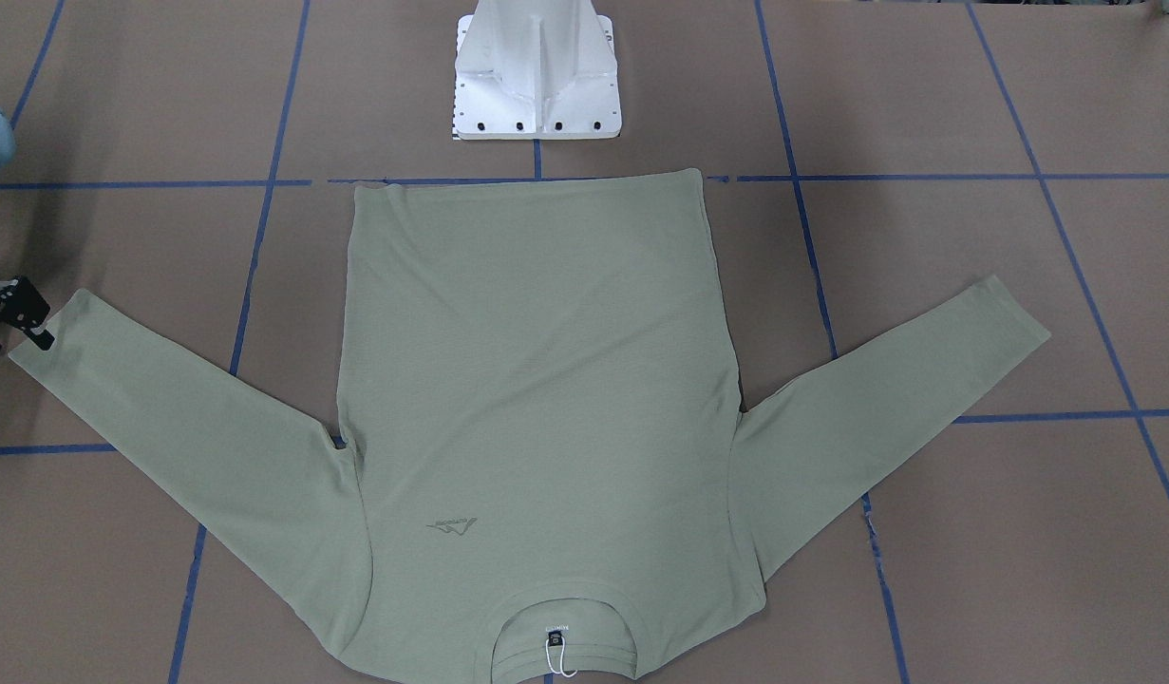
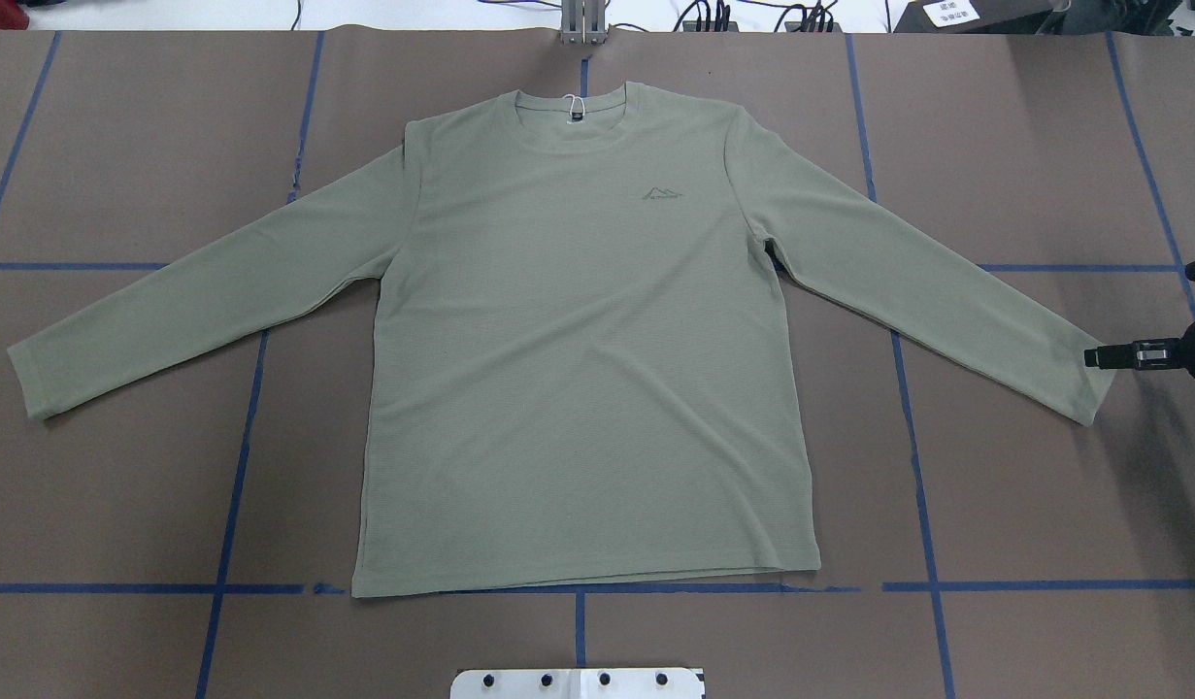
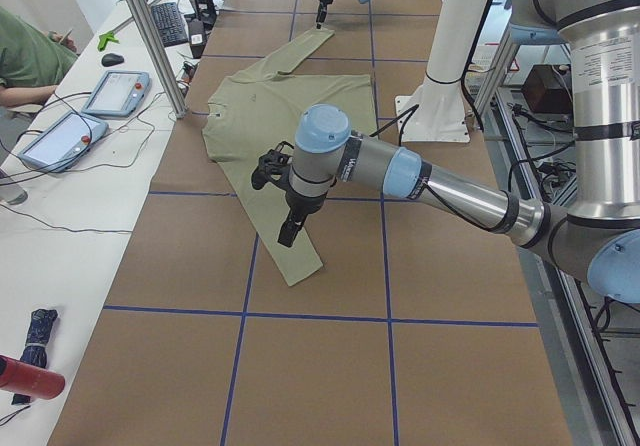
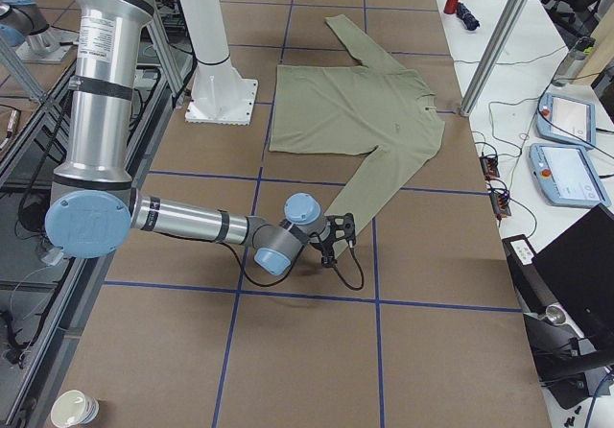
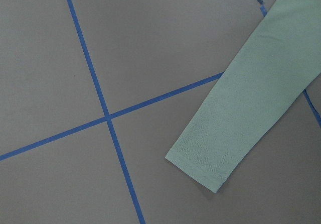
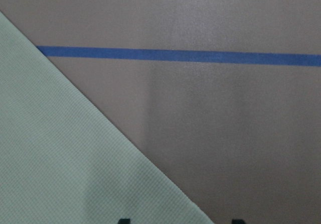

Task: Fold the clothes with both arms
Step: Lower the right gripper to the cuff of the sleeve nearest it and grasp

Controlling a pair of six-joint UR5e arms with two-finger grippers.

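Observation:
The pale sage-green shirt [image 2: 578,369] lies flat and face up on the brown table, both sleeves spread out, its neck on the far side from the robot base. My right gripper [image 2: 1102,357] is low at the cuff of the sleeve on my right [image 1: 43,351]. In the right wrist view its two fingertips [image 6: 123,220] stand apart, with the sleeve [image 6: 60,158] beneath. My left gripper [image 3: 290,234] hangs above the other sleeve and shows only in the exterior left view, so I cannot tell if it is open. The left wrist view shows that cuff [image 5: 200,163] from above.
The white pedestal base [image 1: 537,76] stands just behind the shirt's hem. Blue tape lines [image 2: 228,466] grid the table. Teach pendants [image 3: 60,136], cables and a seated person [image 3: 30,61] are along the far edge. A paper cup [image 4: 75,409] is on the table.

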